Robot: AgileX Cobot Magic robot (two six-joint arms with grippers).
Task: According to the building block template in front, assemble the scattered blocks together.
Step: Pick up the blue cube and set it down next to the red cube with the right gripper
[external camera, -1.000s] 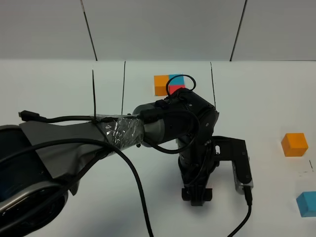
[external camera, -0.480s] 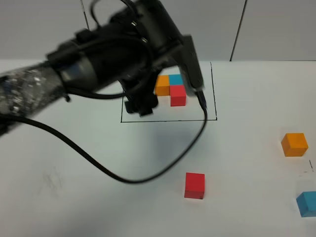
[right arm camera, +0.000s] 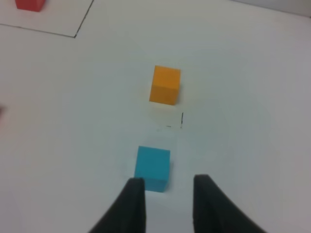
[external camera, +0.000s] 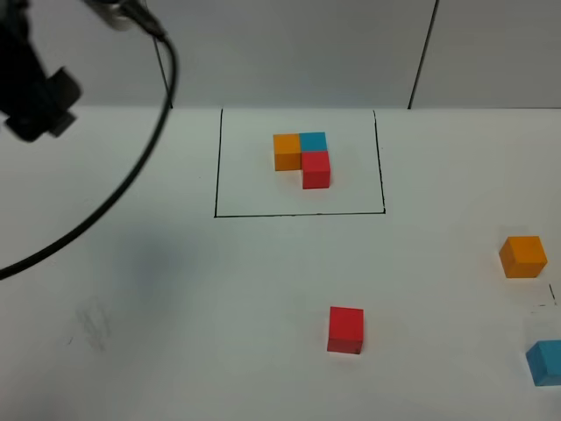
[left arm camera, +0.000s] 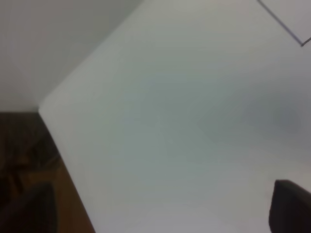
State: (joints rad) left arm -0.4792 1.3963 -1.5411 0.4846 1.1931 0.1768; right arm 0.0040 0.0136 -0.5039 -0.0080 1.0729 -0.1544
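Note:
The building block template [external camera: 302, 159] is an orange, blue and red cube trio inside a thin black rectangle at the back middle. The scattered blocks lie apart: a red cube [external camera: 345, 330] at front middle, an orange cube [external camera: 523, 256] at the right, and a blue cube [external camera: 545, 362] at the front right edge. My right gripper [right arm camera: 167, 189] is open and empty, just short of the blue cube [right arm camera: 153, 168], with the orange cube [right arm camera: 165, 85] beyond it. My left gripper [left arm camera: 160, 211] is open and empty over bare table; its arm [external camera: 35, 92] is raised at the far left.
The table's left edge [left arm camera: 63, 160] and the dark floor show in the left wrist view. A black cable [external camera: 131, 189] hangs from the left arm over the left of the table. Small pen marks [right arm camera: 177, 121] lie between the orange and blue cubes.
The left arm has swung up and away from the table's middle to the far left. The red cube it covered a second ago now lies free at front middle.

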